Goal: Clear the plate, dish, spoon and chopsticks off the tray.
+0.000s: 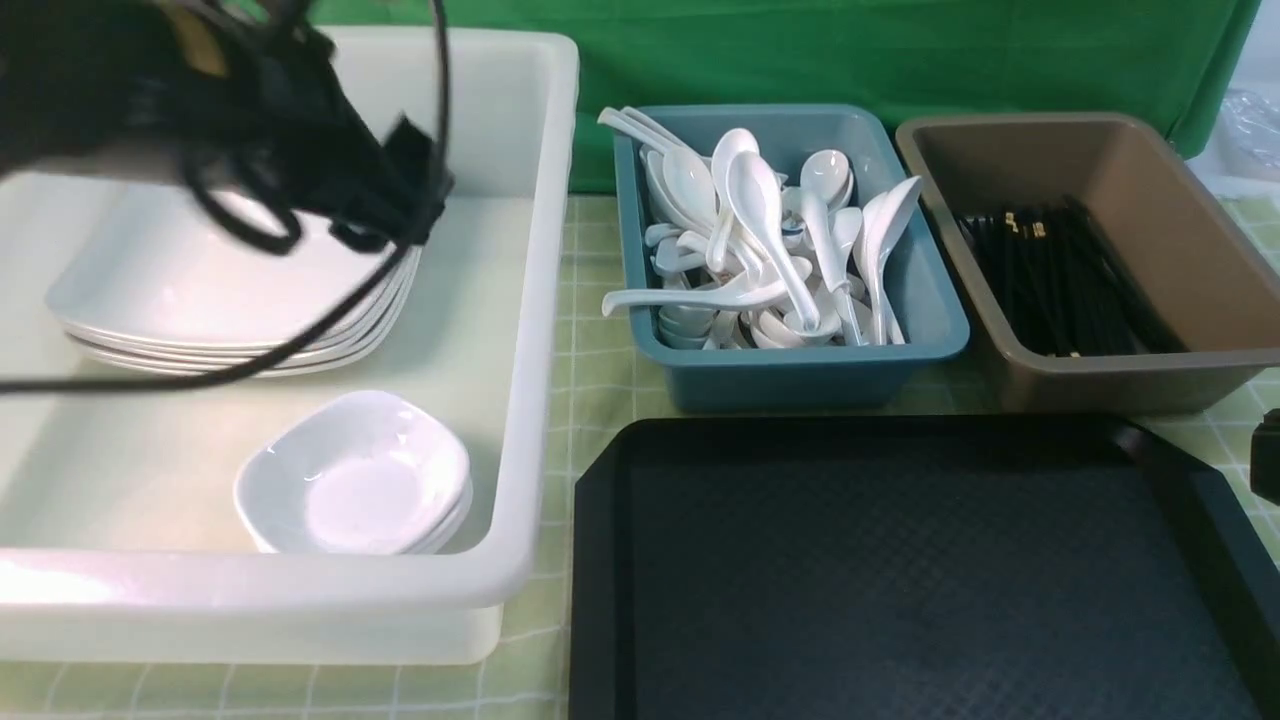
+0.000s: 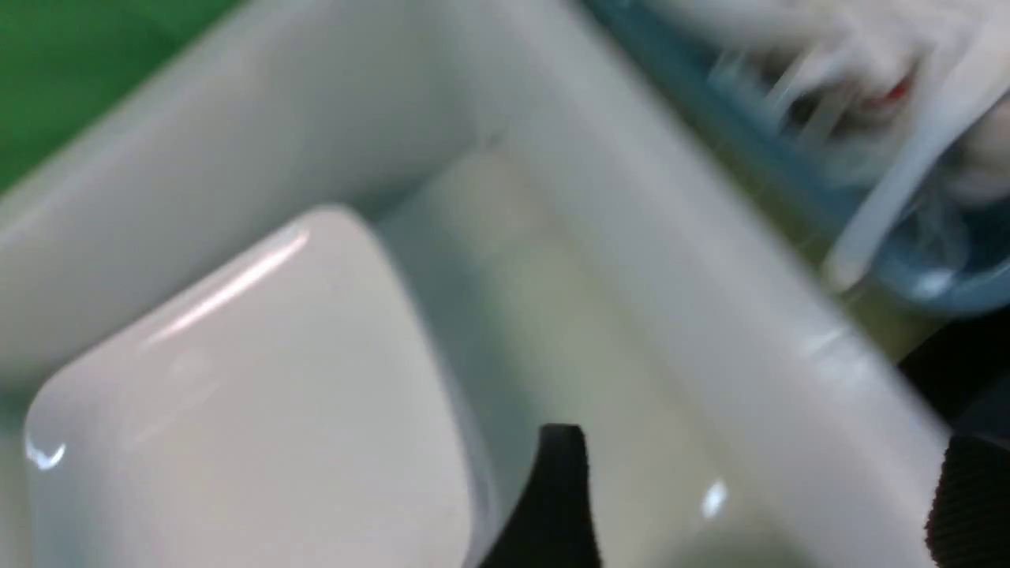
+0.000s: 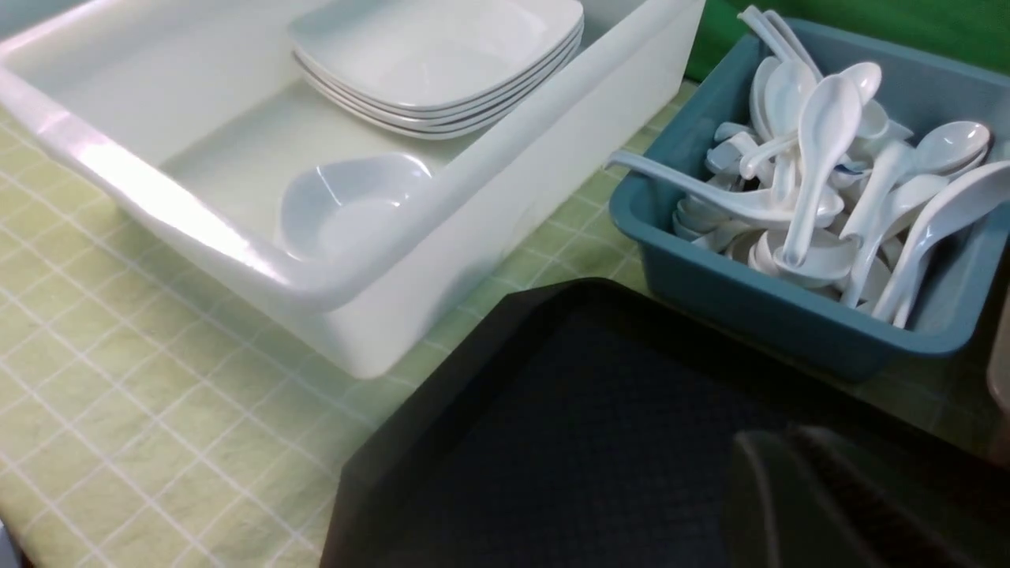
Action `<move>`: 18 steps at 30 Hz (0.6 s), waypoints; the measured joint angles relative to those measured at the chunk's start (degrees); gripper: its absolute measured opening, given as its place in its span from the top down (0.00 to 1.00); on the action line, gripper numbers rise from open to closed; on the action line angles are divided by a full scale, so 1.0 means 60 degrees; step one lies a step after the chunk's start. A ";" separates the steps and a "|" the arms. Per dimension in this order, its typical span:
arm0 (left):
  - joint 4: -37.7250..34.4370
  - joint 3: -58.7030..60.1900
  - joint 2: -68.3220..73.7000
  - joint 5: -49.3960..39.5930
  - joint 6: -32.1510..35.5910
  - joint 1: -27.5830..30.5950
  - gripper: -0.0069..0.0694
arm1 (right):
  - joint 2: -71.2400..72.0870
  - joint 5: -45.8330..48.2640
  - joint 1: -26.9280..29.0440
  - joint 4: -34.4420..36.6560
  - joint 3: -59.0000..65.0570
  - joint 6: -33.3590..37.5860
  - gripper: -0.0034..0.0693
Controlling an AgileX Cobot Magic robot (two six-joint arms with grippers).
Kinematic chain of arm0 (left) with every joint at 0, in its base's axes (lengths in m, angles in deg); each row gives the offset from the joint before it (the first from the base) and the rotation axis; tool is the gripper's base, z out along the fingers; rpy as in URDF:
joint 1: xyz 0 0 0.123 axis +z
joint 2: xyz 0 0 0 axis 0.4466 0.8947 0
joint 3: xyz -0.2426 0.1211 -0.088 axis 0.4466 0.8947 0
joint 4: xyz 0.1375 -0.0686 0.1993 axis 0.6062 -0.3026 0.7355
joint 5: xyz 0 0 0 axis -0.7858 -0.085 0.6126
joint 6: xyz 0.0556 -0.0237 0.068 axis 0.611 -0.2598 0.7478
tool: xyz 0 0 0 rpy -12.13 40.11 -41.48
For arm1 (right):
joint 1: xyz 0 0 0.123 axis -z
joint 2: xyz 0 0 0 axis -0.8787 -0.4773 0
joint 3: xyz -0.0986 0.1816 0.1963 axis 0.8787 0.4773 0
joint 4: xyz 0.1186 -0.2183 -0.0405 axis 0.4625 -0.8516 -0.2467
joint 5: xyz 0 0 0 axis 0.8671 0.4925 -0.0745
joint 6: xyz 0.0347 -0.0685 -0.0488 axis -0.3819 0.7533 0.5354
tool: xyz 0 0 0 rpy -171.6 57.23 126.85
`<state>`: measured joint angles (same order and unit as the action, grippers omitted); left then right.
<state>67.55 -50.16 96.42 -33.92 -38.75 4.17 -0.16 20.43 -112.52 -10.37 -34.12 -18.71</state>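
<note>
The black tray [image 1: 900,570] lies at the front with nothing on its floor. A white plate [image 1: 200,270] tops a stack inside the white tub [image 1: 540,300], and a small dish [image 1: 360,480] tops a smaller stack nearer the front. My left gripper [image 1: 405,195], blurred, hangs over the plates; in its wrist view it [image 2: 761,505] is open and empty, beside the plate [image 2: 237,410]. Spoons [image 1: 770,250] fill the teal tub, and chopsticks [image 1: 1060,270] lie in the brown tub. My right gripper [image 3: 789,489] is shut over the tray [image 3: 592,442], holding nothing.
The teal tub [image 1: 800,370] and brown tub [image 1: 1150,370] stand side by side behind the tray. The white tub takes up the left side. A green checked cloth [image 1: 590,380] covers the table, with a green backdrop behind.
</note>
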 joint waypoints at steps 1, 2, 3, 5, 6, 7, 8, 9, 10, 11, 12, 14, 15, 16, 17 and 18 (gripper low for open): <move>-0.0471 0.0567 -0.0932 0.0411 0.0009 -0.0206 0.39 | 0.0000 0.0011 0.0000 0.0000 0.0000 0.0000 0.87; -0.0640 0.1039 -0.1586 0.0689 0.0009 -0.0273 0.45 | 0.0000 0.0011 0.0000 0.0000 0.0000 0.0000 0.86; -0.0971 0.1656 -0.2340 0.1229 0.0022 -0.0324 0.60 | 0.0000 0.0011 0.0000 0.0000 0.0000 0.0000 0.85; -0.1406 0.2514 -0.3283 0.1791 0.0105 -0.0383 0.74 | 0.0000 0.0011 0.0000 0.0000 0.0000 0.0000 0.85; -0.1670 0.3044 -0.3931 0.2226 0.0201 -0.0395 0.82 | 0.0000 0.0011 0.0000 0.0000 0.0000 0.0000 0.84; -0.1771 0.3248 -0.4034 0.2353 0.0258 -0.0395 0.84 | 0.0000 0.0011 0.0000 0.0000 0.0000 0.0000 0.84; -0.2132 0.4026 -0.4801 0.2742 0.0432 -0.0395 0.87 | 0.0000 0.0011 0.0000 0.0000 0.0000 0.0000 0.83; -0.2254 0.4388 -0.5141 0.2989 0.0510 -0.0395 0.89 | 0.0000 0.0011 0.0000 0.0000 0.0000 0.0000 0.82; -0.2398 0.4903 -0.5601 0.3281 0.0555 -0.0395 0.90 | 0.0000 0.0011 0.0000 0.0000 0.0000 0.0000 0.82; -0.2446 0.5224 -0.5872 0.3484 0.0581 -0.0395 0.90 | 0.0000 0.0011 0.0000 0.0000 0.0000 0.0000 0.81; -0.2495 0.5597 -0.6173 0.3751 0.0592 -0.0395 0.90 | 0.0000 0.0011 0.0000 0.0000 0.0000 0.0000 0.81; -0.2518 0.6056 -0.6525 0.4148 0.0591 -0.0395 0.90 | 0.0000 0.0011 0.0000 0.0000 0.0000 0.0000 0.80; -0.2537 0.6381 -0.6786 0.4464 0.0603 -0.0395 0.90 | 0.0000 0.0011 0.0000 0.0000 0.0000 0.0000 0.80; -0.2547 0.6605 -0.6896 0.4683 0.0602 -0.0395 0.90 | 0.0000 0.0011 0.0000 0.0000 0.0000 0.0000 0.79; -0.2536 0.6826 -0.7005 0.4912 0.0602 -0.0395 0.90 | 0.0000 0.0011 0.0000 0.0000 0.0000 0.0000 0.79; -0.2505 0.6940 -0.7042 0.5011 0.0605 -0.0395 0.90 | 0.0000 0.0011 0.0000 0.0000 0.0000 0.0000 0.79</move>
<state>52.52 -8.52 54.16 -3.86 -35.12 1.80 -0.16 20.49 -112.52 -10.37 -34.12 -18.71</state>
